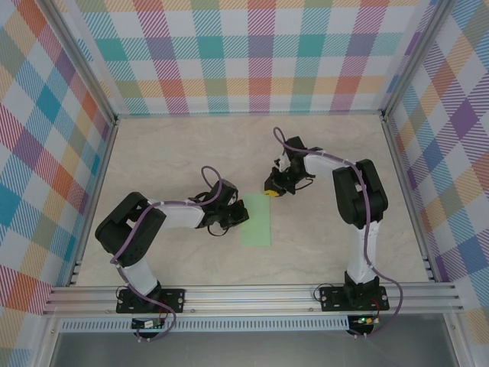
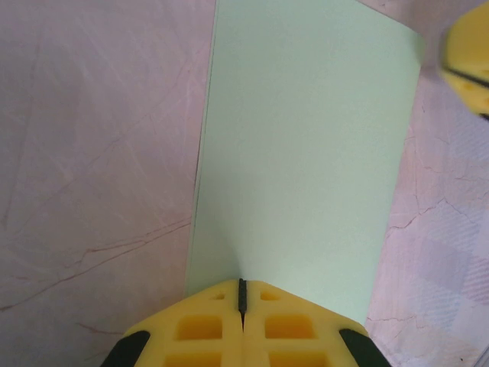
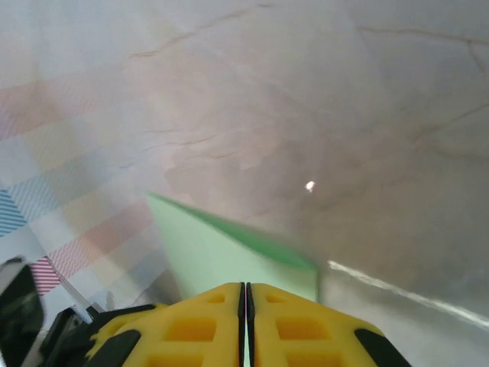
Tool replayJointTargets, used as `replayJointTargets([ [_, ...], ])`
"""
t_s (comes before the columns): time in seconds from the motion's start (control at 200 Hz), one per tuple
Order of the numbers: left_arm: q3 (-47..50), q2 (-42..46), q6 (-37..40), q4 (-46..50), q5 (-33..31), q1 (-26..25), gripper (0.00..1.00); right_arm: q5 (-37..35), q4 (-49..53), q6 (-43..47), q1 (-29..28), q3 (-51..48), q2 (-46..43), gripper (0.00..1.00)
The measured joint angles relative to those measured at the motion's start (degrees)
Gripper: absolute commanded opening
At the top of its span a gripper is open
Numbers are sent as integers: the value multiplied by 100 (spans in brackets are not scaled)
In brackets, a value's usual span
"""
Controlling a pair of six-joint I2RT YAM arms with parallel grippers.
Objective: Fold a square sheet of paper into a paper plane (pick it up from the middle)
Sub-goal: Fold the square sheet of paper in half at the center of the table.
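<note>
Paper [image 1: 257, 220]: thin, pale mint, unmarked. I saw it as an upright rectangle lying flat mid-table [image 1: 176, 153], on smooth beige marbled stone. Left gripper [image 2: 242, 284]: yellow fingers pressed together over the paper's left edge. Right gripper [image 3: 245, 289]: fingers slightly apart at a far corner. I could not tell whether either pinched it.
</note>
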State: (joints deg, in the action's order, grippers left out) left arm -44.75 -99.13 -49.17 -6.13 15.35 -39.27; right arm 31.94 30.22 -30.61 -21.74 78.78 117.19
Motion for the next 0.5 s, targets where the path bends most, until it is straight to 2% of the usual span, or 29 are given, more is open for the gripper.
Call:
replayJointTargets([
  [0.145,0,0,0,0,0,0,0,39,-448,4,0,-85,-376,11],
  [0.5,0,0,20,-2,2,0,0,0,-1001,-26,0,-568,-170,11],
])
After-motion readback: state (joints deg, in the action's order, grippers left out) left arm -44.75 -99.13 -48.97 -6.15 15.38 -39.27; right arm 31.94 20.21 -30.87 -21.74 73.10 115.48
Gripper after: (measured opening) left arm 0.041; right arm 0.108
